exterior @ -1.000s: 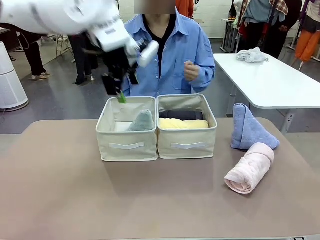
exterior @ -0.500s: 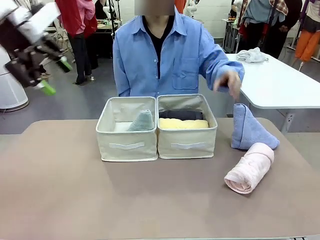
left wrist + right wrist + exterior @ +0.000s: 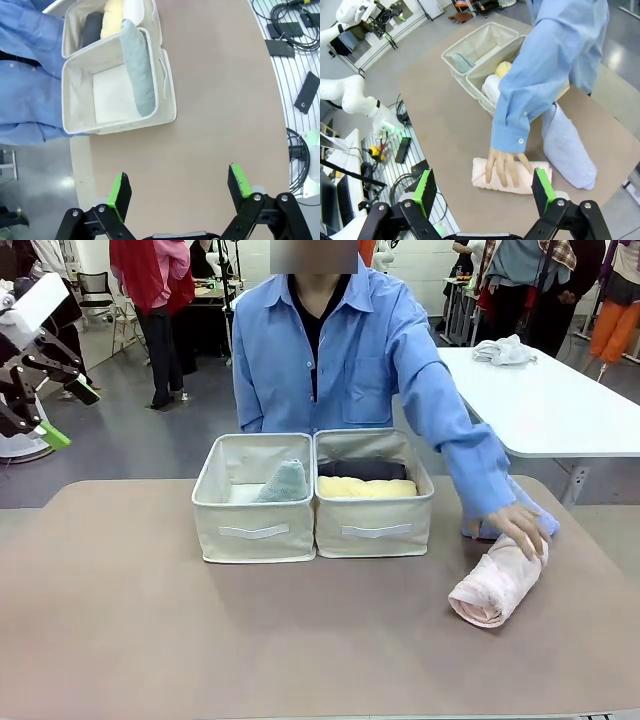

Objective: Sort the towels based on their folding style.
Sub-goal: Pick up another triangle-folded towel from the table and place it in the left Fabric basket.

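The left gripper (image 3: 70, 415) hangs raised at the far left, off the table's (image 3: 120, 620) edge, fingers spread wide and holding nothing. It is well apart from every towel. In its wrist view bare tabletop lies between its pads, with the boxes farther off.

At mid-table two boxes stand side by side, touching. The left box (image 3: 253, 530) holds the green triangle (image 3: 283, 483), which stands peak up on the side nearer the other box. The right box (image 3: 375, 530) holds three rolls lying side by side: the grey roll (image 3: 362, 470) farthest from the robot, the yellow roll (image 3: 366, 487) in the middle, and the white roll (image 3: 492, 87) against the near wall.

To the right of the boxes the blue triangle (image 3: 567, 147) stands on the table, partly behind the person's sleeve (image 3: 450, 430) in the front view. Just in front of it the pink roll (image 3: 485, 595) lies slantwise on the table, its far end touching or nearly touching the triangle. The person's hand (image 3: 520, 530) reaches across and rests flat, fingers spread, on the far part of this roll; the near end shows bare.

The right gripper (image 3: 483, 185) hovers above, fingers wide apart and empty. In its wrist view the pink roll and the hand on it lie between the two pads, well below them.
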Controlling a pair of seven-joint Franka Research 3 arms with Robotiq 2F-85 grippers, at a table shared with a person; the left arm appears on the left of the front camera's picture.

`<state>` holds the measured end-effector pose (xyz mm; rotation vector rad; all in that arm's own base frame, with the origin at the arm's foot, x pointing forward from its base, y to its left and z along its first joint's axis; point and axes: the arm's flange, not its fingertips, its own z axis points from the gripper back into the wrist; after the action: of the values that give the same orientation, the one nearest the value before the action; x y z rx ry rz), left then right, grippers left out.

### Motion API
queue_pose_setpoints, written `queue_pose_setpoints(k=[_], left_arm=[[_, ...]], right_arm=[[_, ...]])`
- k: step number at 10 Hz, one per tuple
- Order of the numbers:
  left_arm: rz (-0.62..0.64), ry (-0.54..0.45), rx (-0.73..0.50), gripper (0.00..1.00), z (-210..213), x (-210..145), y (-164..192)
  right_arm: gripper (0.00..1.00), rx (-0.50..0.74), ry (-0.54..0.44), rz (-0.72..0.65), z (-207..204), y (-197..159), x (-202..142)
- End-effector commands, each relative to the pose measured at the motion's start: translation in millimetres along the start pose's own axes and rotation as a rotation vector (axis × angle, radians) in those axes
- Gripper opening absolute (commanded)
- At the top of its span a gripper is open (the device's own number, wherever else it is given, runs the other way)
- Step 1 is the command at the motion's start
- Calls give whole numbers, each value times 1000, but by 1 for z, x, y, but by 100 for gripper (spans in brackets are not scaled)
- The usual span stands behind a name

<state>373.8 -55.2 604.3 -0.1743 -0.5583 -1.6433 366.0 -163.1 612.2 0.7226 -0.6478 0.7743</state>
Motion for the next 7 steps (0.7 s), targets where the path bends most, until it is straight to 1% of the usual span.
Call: queue_pose_setpoints(k=[1,3,4,6,7], left_arm=[[42,-144,18,100,7,-29,14],[118,-492,63,100,32,-95,33],[166,-620,104,100,39,-132,40],[223,-690,152,100,33,-188,41],[264,-712,164,100,26,-205,42]], right_arm=[[100,14,-20,13,-1,-1,1],[100,14,-20,13,-1,-1,1],[100,14,-20,13,-1,-1,1],[100,14,-20,13,-1,-1,1],[100,0,0,0,0,0,0]])
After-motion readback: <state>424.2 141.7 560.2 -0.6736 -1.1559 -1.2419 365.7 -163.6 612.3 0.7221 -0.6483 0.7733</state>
